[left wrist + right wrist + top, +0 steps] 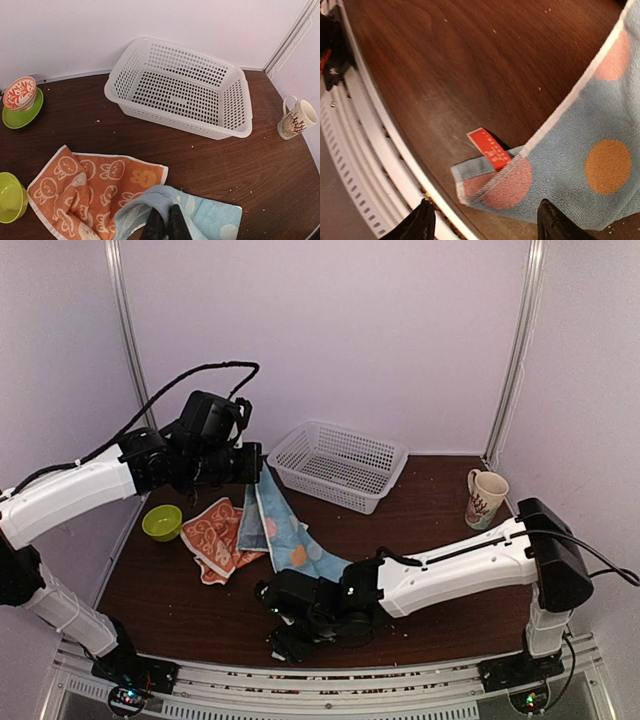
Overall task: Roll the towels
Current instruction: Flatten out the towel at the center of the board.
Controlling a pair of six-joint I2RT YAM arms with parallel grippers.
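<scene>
Left gripper (162,226): fingers pressed together, pinching a bunched edge of the light blue towel (288,528) and holding that end up off the table (450,625).

Right gripper (487,227): fingers spread wide, low over the wood near the front rail, gripping nothing.

Blue towel: it ran in a slanting strip from the raised left gripper down to the right one. Its lower corner, with a red tag (490,147) folded out beside it, lay flat on the table just ahead of the open fingers and between their lines.

Orange towel (95,185): it lay rumpled and unrolled on the table, printed with white rabbits, partly under the hanging blue cloth.

Bystanders: a white mesh basket (231,102) sat at the back, a mug (486,498) at the right and a lime bowl (162,522) at the left, all apart from the cloth.

Stage, as judged: neither towel had been rolled, and the blue one looked to be mid-straightening.

Risk, missed corner: the corner lay thin and flat, so closing fingers could have caught only the tag or bare wood, leaving the left arm with a dangling strip.

Risk, pull-out: a higher lift on the left would have dragged the free corner away from the right fingers.

Risk, snagging: the blue cloth overlapped the orange towel, and any sweep could have dragged the two together.

Risk, edge: the corner sat close to the rail, and a nudge forward might have tipped it over.
</scene>
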